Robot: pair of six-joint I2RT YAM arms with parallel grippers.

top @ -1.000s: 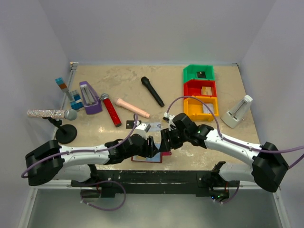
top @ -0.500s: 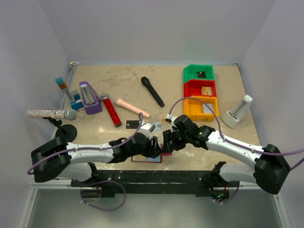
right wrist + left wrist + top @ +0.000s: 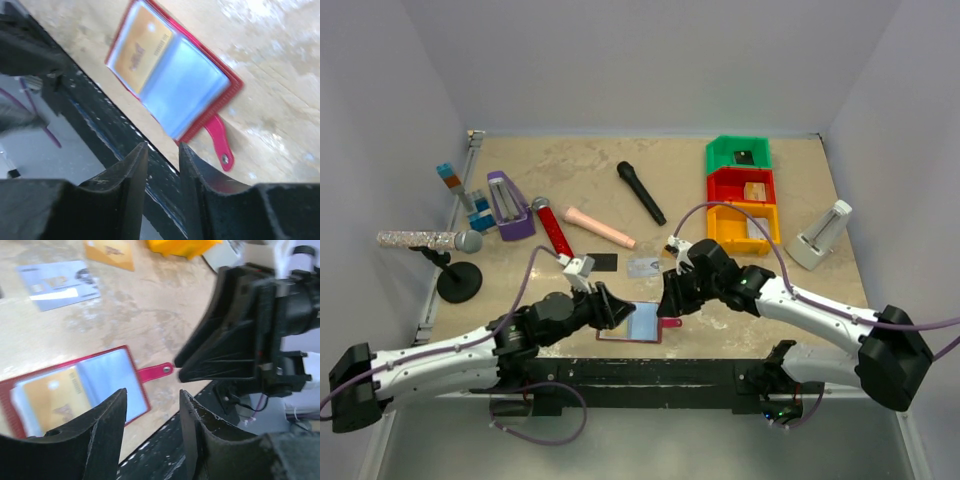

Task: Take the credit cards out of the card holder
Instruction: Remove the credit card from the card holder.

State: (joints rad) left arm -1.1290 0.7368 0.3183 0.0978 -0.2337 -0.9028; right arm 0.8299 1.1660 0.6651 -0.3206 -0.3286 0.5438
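— How many credit cards lie loose on the table point(image 3: 580, 160)?
— Three: one black card point(image 3: 603, 262), one silver-grey card point(image 3: 645, 267) and one tan-gold card point(image 3: 110, 249).
— And the card holder point(image 3: 638, 324)?
— One, open flat at the table's near edge, with one sleeved card point(image 3: 141, 47) inside.
— The two grippers?
— The left gripper point(image 3: 152, 395) is spread and empty over the holder. The right gripper point(image 3: 162, 147) is narrowly parted, pinching nothing, near the red tab point(image 3: 220, 145).
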